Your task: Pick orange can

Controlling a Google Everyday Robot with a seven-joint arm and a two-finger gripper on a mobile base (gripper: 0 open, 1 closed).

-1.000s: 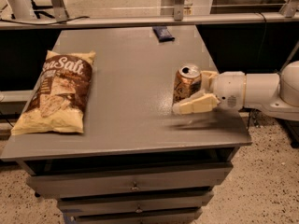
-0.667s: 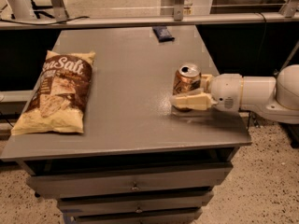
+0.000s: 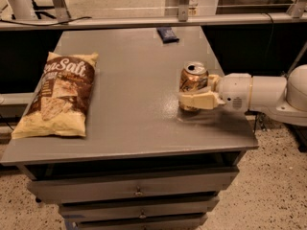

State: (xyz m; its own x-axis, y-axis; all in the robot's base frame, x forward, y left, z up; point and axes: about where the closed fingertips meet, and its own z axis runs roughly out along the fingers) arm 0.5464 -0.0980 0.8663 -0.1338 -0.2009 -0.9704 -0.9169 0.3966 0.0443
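Orange can (image 3: 193, 78) upright near right edge of gray table (image 3: 134, 128), sat between closing fingers of gripper (image 3: 191, 94) poking in from the right. Near finger (image 3: 199, 100) across its front, far one mostly hidden behind. Already getting a squeeze.

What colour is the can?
The orange can is copper-orange with a silver top, in the camera view; the gripper is at it.

The orange can (image 3: 193, 79) is standing upright on the grey worktop (image 3: 139, 85), near its right edge. It is showing a copper-orange side with dark script and a silver top with a pull tab. The tool (image 3: 193, 97) is sitting at the can's right, covering its lower front part.
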